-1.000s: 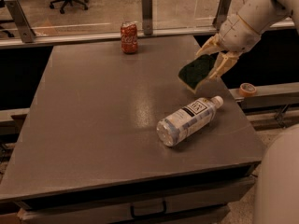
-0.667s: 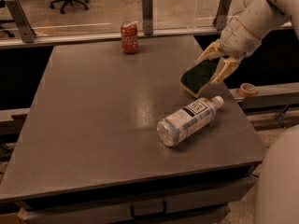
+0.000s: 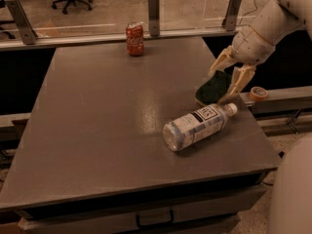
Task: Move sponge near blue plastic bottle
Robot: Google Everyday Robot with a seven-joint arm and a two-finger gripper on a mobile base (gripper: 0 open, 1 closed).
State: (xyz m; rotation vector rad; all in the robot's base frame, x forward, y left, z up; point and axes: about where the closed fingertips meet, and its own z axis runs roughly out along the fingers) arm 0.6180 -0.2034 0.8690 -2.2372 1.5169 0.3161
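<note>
The claw (image 3: pixel 222 85) is letting go of the sponge (image 3: pixel 209 89), tilted, its lower edge near the surface (image 3: pixel 97 130) just beside the blue plastic bottle (image 3: pixel 197 126)'s cap.

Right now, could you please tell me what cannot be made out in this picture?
Camera view:
Sponge: partly hidden by the claw letting go of it above the table's right edge; contact with table unclear.
Bottle: label print too small to read.
Arm: cut off by the top-right edge.
</note>
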